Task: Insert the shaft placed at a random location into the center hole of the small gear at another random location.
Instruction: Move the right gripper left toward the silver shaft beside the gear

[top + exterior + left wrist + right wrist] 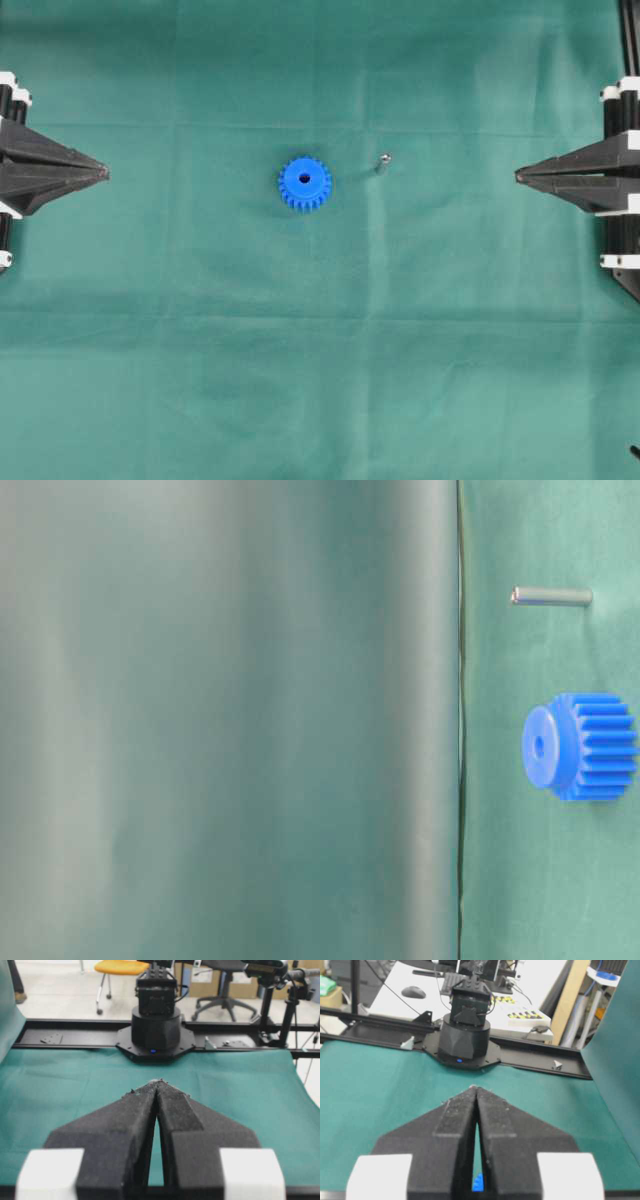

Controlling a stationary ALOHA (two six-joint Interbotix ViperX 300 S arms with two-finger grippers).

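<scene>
Overhead: left hand (104, 173) at the left edge, fingers pressed together to a point, holding nothing. Right hand (519, 176) at the right edge, also closed to a point and holding nothing. Both tips aim inward over the green cloth (320, 380) that covers the bench. Small gear (305, 184) lies flat between the two hands, roughly midway, well apart from each, hub up with the center hole (304, 181) dark in its middle. Shaft (383, 161) stands on end just beside the gear, on the right hand's side, not touching it, well short of the right hand's tip

Table-level: view looks turned on its side. Small gear (582, 746) shows its toothed rim and round hub face, center hole (540, 746) visible on that face. Shaft (551, 596) is a plain grey pin near the gear but clear of it. A blurred green sheet (230, 720) fills most of the frame; no hand in view

Left wrist: left hand (159, 1082) fills the lower frame, black foam fingers (125, 1125) meeting at the tips, slim gap lower down, nothing between them. Beyond the tips is bare cloth, then the opposite arm's black base (155, 1030). Gear and shaft not visible here

Right wrist: right hand (475, 1089) closed the same way, tips touching. A bit of the blue small gear (478, 1182) shows through the slit between the fingers (510, 1130). Other arm's base (465, 1035) sits past the tips
</scene>
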